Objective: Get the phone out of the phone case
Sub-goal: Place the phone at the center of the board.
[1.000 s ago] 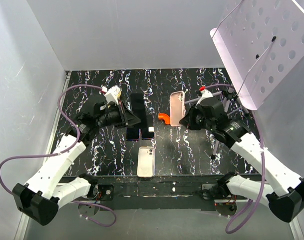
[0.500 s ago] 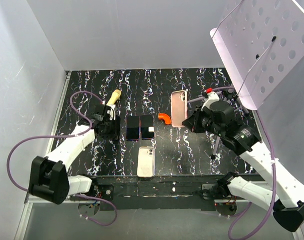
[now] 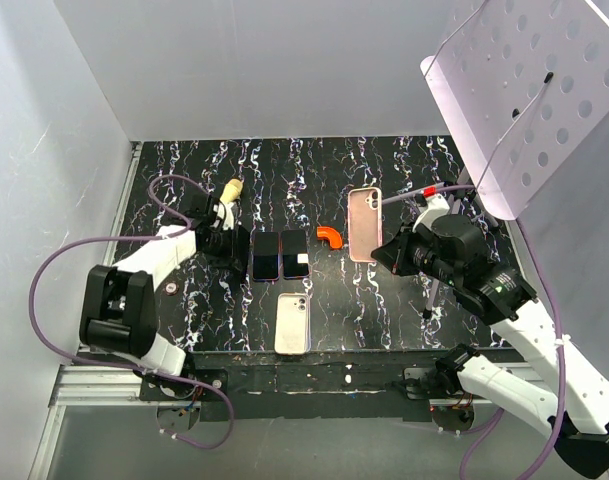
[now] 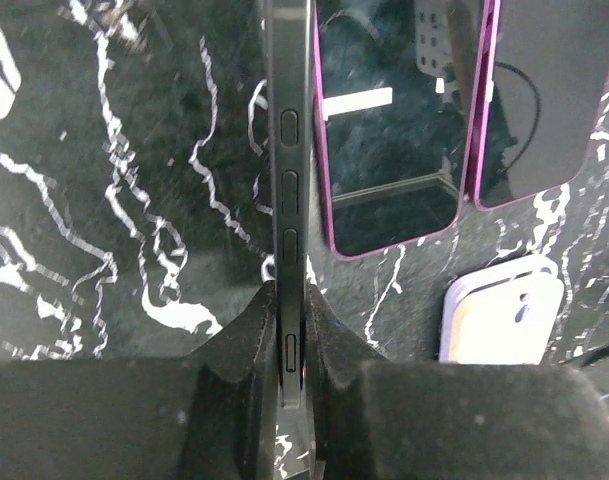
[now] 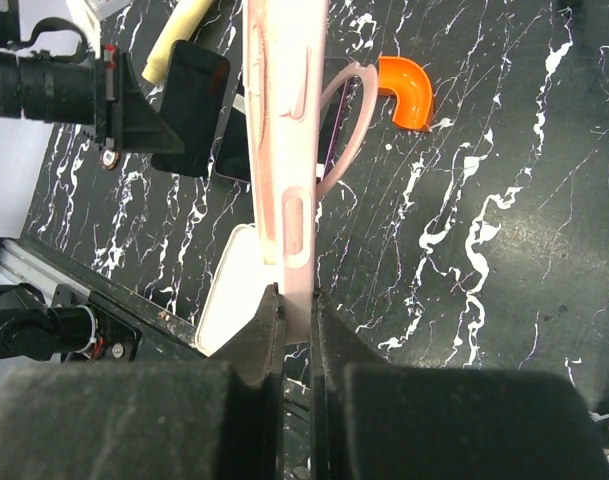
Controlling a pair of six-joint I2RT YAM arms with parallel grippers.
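My left gripper (image 3: 234, 242) is shut on a thin black phone (image 4: 289, 150), held edge-on with its side buttons facing the left wrist camera, low over the table's left. My right gripper (image 3: 379, 252) is shut on the lower end of an empty pink phone case (image 3: 364, 224). In the right wrist view the case (image 5: 284, 120) stands edge-on between the fingers (image 5: 259, 335), above the table. The two grippers are well apart.
Two dark phones with purple edges (image 3: 267, 255) (image 3: 296, 253) lie side by side mid-table, just right of the left gripper. A white case (image 3: 293, 323) lies near the front edge. An orange curved piece (image 3: 329, 236) and a cream cylinder (image 3: 230, 189) lie further back. A perforated white panel (image 3: 524, 90) hangs at top right.
The left arm has folded back and swung left and down with the black phone, which is now edge-on. The right gripper has carried the pink case slightly right, away from it.
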